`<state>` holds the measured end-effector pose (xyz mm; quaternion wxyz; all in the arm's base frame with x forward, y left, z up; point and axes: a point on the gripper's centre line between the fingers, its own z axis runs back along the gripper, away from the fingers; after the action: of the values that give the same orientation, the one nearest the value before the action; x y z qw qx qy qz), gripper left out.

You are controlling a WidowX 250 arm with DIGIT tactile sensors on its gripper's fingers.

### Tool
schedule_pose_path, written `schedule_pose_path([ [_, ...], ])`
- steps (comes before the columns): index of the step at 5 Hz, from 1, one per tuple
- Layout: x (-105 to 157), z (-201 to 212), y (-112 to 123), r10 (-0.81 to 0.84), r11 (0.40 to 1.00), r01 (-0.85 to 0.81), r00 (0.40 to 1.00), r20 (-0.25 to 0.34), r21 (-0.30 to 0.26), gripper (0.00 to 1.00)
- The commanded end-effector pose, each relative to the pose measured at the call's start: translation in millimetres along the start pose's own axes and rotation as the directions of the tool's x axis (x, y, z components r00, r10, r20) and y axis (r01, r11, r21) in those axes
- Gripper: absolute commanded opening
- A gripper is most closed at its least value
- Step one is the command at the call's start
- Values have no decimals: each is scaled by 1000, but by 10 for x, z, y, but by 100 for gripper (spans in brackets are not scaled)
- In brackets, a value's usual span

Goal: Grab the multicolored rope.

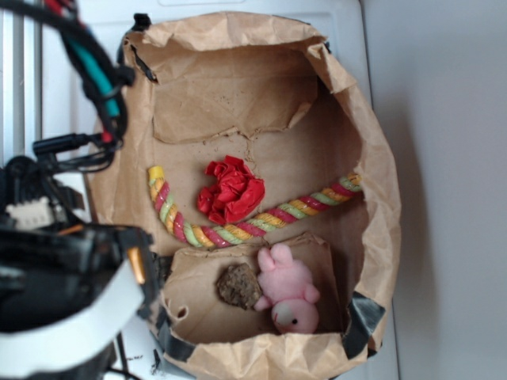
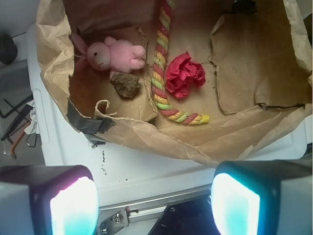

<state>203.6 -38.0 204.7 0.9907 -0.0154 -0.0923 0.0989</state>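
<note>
The multicolored rope (image 1: 269, 222), twisted in red-pink, yellow and light green, lies in a long curve on the floor of an opened brown paper bag (image 1: 380, 158). In the wrist view the rope (image 2: 159, 73) runs down the middle of the bag and hooks right, ending in a yellow tip. My gripper (image 2: 154, 205) is open, its two glowing fingertips wide apart with nothing between them. It hovers outside the bag over the white surface, short of the bag's near rim (image 2: 146, 134). In the exterior view only the blurred arm (image 1: 63, 301) shows, at lower left.
A crumpled red wrap ball (image 1: 231, 190) (image 2: 184, 74) touches the rope's inner curve. A pink plush toy (image 1: 289, 297) (image 2: 110, 54) and a brown lump (image 1: 238, 286) (image 2: 125, 84) lie on a paper flap beside it. Metal tools (image 2: 14, 127) lie off the white surface.
</note>
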Motion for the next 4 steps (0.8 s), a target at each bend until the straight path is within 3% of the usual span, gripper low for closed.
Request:
schedule_pose_path([
  [1, 324, -95, 69, 52, 998, -50, 997, 51, -35, 100],
  [2, 582, -189, 125, 87, 996, -84, 991, 104, -34, 100],
  [4, 835, -366, 255, 53, 995, -32, 975, 217, -99, 100],
])
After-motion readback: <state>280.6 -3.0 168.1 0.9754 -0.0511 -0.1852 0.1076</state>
